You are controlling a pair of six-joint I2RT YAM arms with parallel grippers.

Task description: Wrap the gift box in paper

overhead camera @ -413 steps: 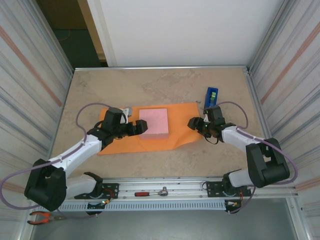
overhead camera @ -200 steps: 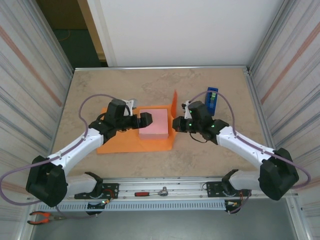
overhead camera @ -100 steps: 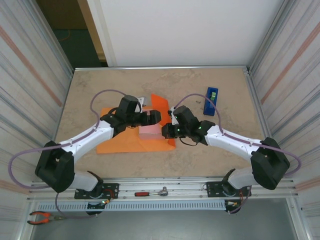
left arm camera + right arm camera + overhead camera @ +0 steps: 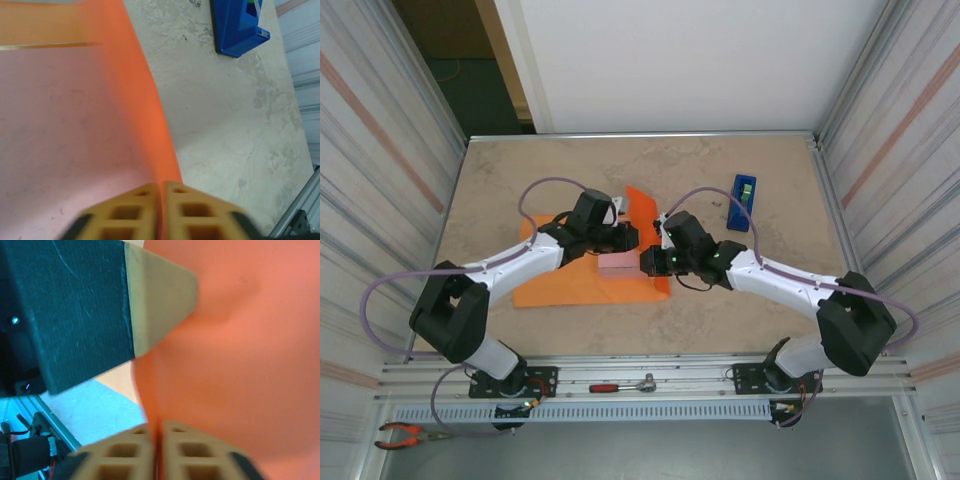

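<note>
The orange paper [image 4: 570, 285] lies flat on the table, and its right flap stands up over the pink gift box [image 4: 617, 262], which is mostly hidden between the two grippers. My left gripper [image 4: 628, 236] is shut on the raised flap's edge. In the left wrist view the paper [image 4: 145, 90] runs straight into the left gripper [image 4: 161, 186], with the gift box [image 4: 65, 125] beside it on the left. My right gripper [image 4: 648, 261] pinches the same flap lower down; up close the right gripper [image 4: 159, 427] holds the paper [image 4: 250, 350] under the left one's fingertip [image 4: 160, 295].
A blue tape dispenser [image 4: 743, 202] stands on the table to the right of the grippers, seen also as the dispenser [image 4: 237, 25] from the left wrist. A red-handled tool [image 4: 625, 385] lies on the front rail, pliers [image 4: 405, 433] at the bottom left. Ribbed walls flank the table.
The right gripper lifted the paper's right flap and carried it left over the box. The left gripper moved right to the flap and has closed on it.
</note>
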